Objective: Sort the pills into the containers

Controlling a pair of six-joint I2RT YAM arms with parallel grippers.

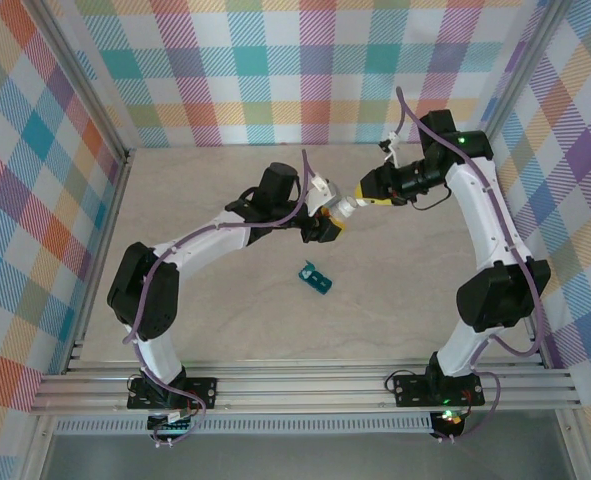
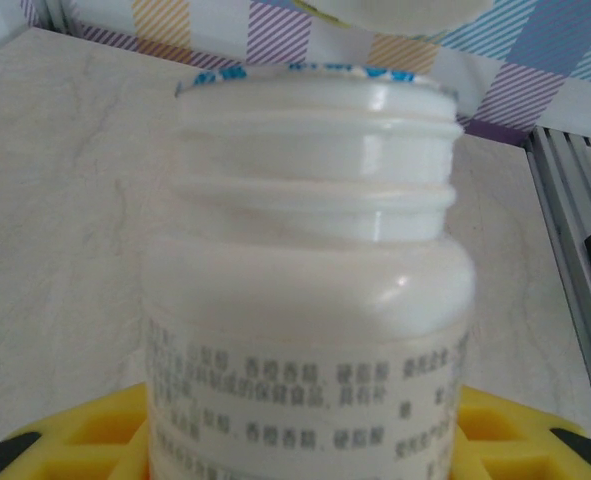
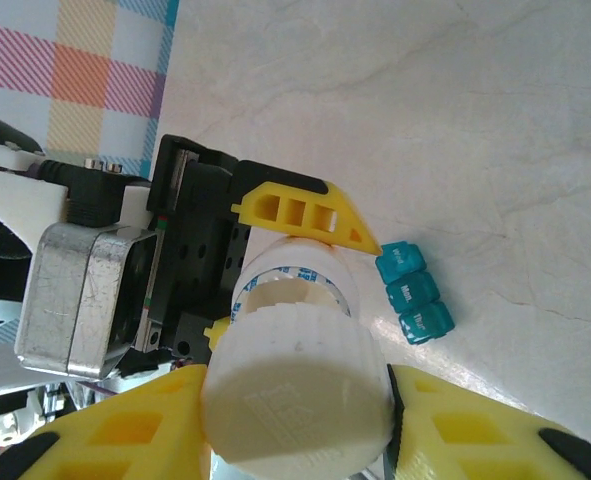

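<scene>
White bottle (image 2: 305,300) clenched in left gripper (image 1: 328,226) | white cap (image 3: 300,400) grasped by right gripper (image 3: 297,440), just off the bottle's mouth | teal pill box (image 1: 314,277) on table (image 1: 225,320), apart from both sets of fingers | one bottle, one cap, one three-compartment box

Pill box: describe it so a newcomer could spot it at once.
On the pale table, look near its centre. The pill box lies there alone, a short teal strip of three square lidded compartments, unlike the white bottle held up in the left hand.
</scene>
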